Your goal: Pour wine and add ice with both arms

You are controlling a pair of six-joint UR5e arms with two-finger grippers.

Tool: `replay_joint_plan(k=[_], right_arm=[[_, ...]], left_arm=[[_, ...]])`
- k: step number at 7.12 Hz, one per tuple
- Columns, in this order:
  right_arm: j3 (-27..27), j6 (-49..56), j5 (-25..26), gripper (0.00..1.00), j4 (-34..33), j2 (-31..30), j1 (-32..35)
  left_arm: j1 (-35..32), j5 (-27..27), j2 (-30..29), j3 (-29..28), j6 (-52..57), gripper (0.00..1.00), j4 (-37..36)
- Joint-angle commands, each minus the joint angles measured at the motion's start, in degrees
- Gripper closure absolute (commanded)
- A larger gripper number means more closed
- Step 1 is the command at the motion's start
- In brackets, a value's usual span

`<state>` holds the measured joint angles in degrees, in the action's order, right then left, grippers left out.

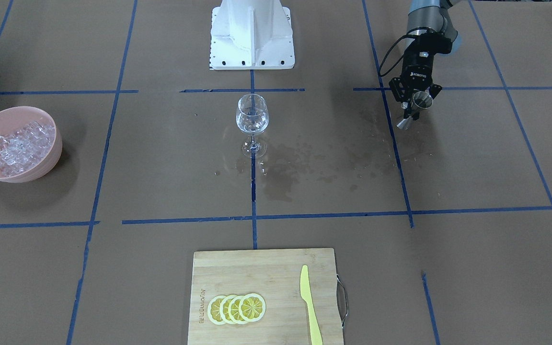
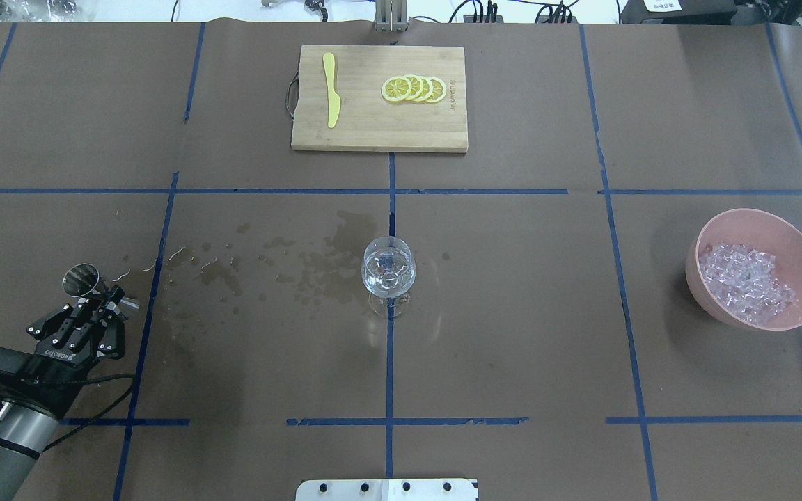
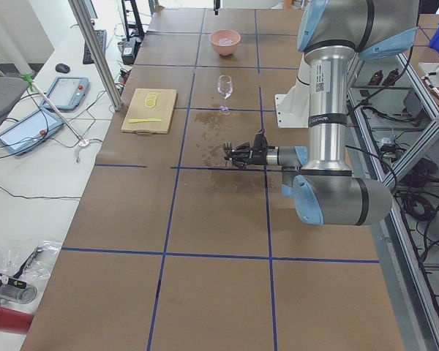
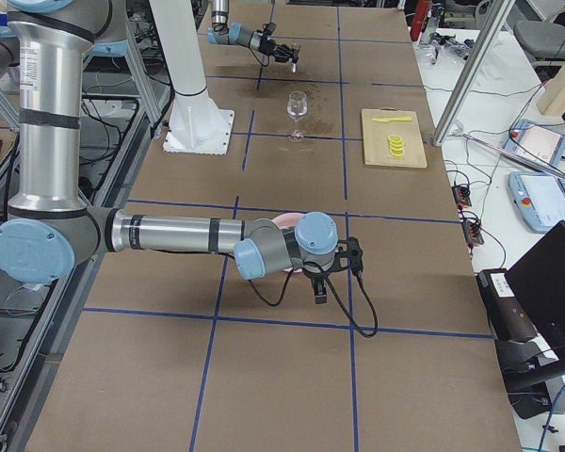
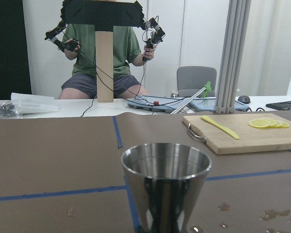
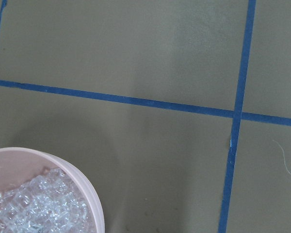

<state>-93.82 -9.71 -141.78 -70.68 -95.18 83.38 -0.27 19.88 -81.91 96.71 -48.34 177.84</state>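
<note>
The shiny metal cup (image 5: 166, 187), pinched by the left gripper (image 2: 105, 300) well away from the glass (image 2: 388, 268) holding a little wine (image 2: 387, 280), could drip on the paper (image 2: 512, 313) if tipped here, and the right gripper (image 4: 321, 282) fingers stand wide open near the ice (image 2: 745, 282) in the pink bowl (image 2: 695, 275).

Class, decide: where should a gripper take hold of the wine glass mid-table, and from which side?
Probably the thin stem of the wine glass, jaws coming in level from the side: it stands upright, its bowl is wide and rounded, and wine inside forbids tilting.

Ice (image 6: 34, 208) and bowl (image 6: 48, 156) cropped at corner
</note>
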Motion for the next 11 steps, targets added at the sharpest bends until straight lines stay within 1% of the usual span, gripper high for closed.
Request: replay_joint_plan(k=[1,2,3,5,6,7,8,9,10,11], right_arm=[[0.04,-0.04,-0.08,0.0,0.02,0.17,-0.32],[0.13,-0.04,0.01,0.0,0.02,0.17,-0.49],[0.39,-0.04,0.01,0.0,0.02,0.52,-0.58],[0.3,-0.13,0.01,0.0,0.02,0.96,-0.76],[0.3,-0.13,0.01,0.0,0.02,1.05,-0.76],[0.39,-0.13,0.1,0.0,-0.07,1.31,-0.76],[0.39,-0.13,0.1,0.0,-0.07,1.32,-0.76],[0.3,-0.13,0.01,0.0,-0.07,1.32,-0.76],[0.22,-0.13,0.01,0.0,0.02,1.32,-0.76],[0.39,-0.13,0.1,0.0,-0.07,1.32,-0.76]], left_arm=[[-0.51,0.24,-4.71,5.84,13.04,1.0,1.2],[-0.52,0.25,-8.84,5.77,13.27,1.0,0.67],[-0.69,0.25,-10.53,5.86,13.97,1.0,0.06],[-0.95,-0.28,-19.56,4.89,29.71,1.0,0.05],[-1.65,-0.28,-20.56,4.8,33.62,1.0,-0.12],[-1.83,-0.28,-21.01,4.89,36.71,1.0,-2.56],[-2.44,-0.28,-23.79,4.8,36.91,1.0,-6.41],[-2.62,-0.19,-24.95,4.8,37.0,1.0,-8.28],[-3.06,0.33,-25.75,4.72,37.0,1.0,-12.04],[-3.85,1.46,-29.93,4.63,36.91,1.0,-18.6]])
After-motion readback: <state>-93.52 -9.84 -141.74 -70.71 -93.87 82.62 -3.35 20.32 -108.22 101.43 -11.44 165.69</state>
